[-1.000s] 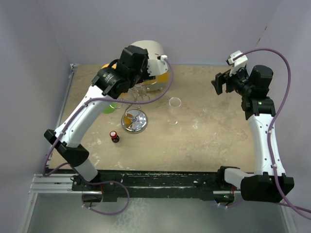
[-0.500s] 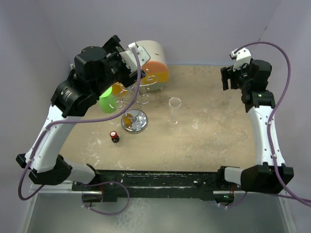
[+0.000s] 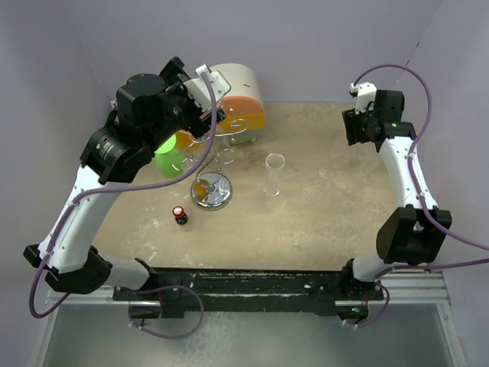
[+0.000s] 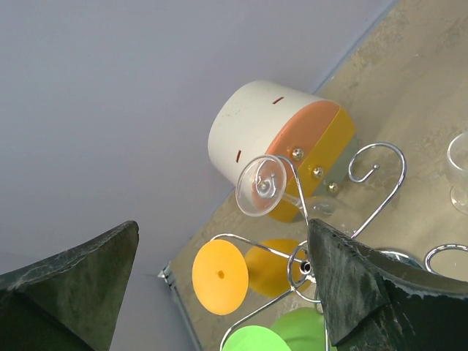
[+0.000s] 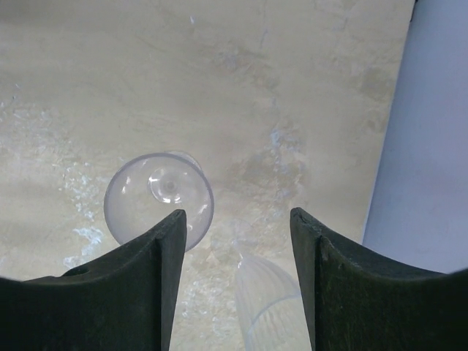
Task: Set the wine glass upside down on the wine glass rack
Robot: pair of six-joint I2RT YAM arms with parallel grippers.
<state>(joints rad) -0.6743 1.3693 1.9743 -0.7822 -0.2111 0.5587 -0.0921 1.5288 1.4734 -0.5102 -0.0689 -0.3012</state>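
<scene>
A small red-topped bottle (image 3: 179,215) stands in front of the wine glass rack (image 3: 212,191). The wine glass (image 4: 262,187) hangs upside down on the rack. Up beside the rack, the left claw (image 4: 223,227) is wide apart and holds nothing. Far to the right of the rack, the right claw (image 5: 238,213) is apart too and holds nothing.

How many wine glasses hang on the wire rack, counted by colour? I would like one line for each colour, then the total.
clear wine glass: 1
orange wine glass: 1
green wine glass: 1
Total on the wine glass rack: 3
</scene>
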